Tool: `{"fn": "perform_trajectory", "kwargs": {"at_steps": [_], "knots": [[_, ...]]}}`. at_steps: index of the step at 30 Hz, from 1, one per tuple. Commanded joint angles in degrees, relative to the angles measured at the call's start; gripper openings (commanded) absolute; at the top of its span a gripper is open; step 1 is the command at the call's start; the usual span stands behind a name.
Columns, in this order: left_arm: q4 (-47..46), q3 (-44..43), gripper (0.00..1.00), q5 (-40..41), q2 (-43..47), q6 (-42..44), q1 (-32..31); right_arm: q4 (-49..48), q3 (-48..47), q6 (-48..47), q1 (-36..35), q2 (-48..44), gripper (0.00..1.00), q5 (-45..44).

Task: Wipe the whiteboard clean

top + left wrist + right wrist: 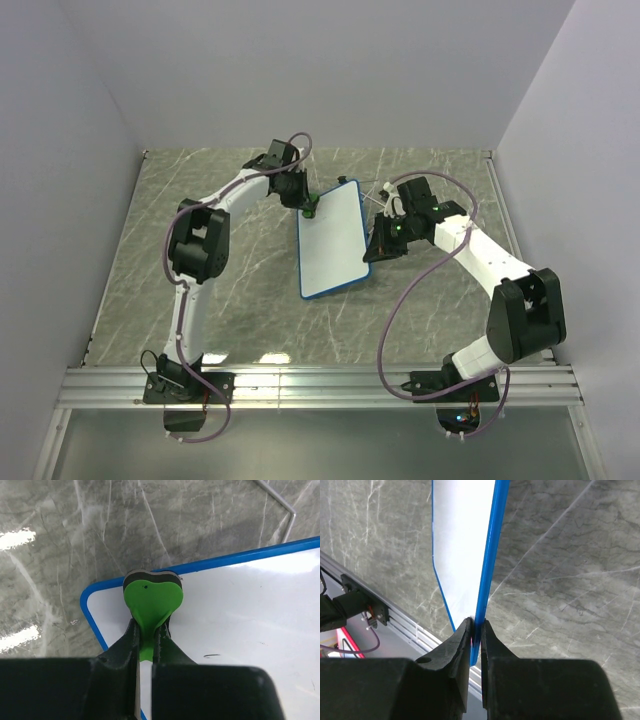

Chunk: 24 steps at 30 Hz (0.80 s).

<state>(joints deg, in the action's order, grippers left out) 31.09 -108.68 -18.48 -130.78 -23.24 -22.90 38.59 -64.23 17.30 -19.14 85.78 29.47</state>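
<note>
The whiteboard point(331, 243), white with a blue frame, lies in the middle of the marble table. My left gripper point(309, 208) is shut on the green-and-black eraser point(152, 597), which presses on the board's far left corner point(100, 605). A short dark mark point(212, 656) shows on the board's face near the eraser. My right gripper point(381, 243) is shut on the board's blue right edge point(487, 565), with the frame pinched between its fingers point(461, 639).
A thin metal wire stand point(280, 502) lies on the table beyond the board's far edge. Grey walls close in the table on the left, back and right. An aluminium rail point(320, 385) runs along the near edge by the arm bases.
</note>
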Motion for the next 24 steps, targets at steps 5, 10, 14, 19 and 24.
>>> {"fn": "perform_trajectory", "kwargs": {"at_steps": [5, 10, 14, 19, 24], "knots": [[-0.2, 8.2, 0.0, -4.4, 6.0, -3.2, -3.4, -2.3, -2.5, -2.0, -0.8, -1.6, 0.0, 1.8], [0.2, 5.3, 0.0, -8.8, 6.4, -0.4, -11.0, -3.5, -2.2, -1.8, -0.8, -1.5, 0.0, 2.2], [1.5, 2.1, 0.0, -12.3, 6.2, 0.4, -13.8, -4.0, -2.1, -1.8, -0.7, -1.5, 0.0, 2.1], [2.4, 3.1, 0.0, -10.1, 10.0, -0.9, -12.4, -4.1, -3.4, -1.8, -0.8, -1.9, 0.0, 1.6], [1.5, 9.4, 0.0, -1.9, 17.8, -6.9, -5.3, -4.6, -4.5, -1.3, -0.7, -3.2, 0.0, 1.4]]}}
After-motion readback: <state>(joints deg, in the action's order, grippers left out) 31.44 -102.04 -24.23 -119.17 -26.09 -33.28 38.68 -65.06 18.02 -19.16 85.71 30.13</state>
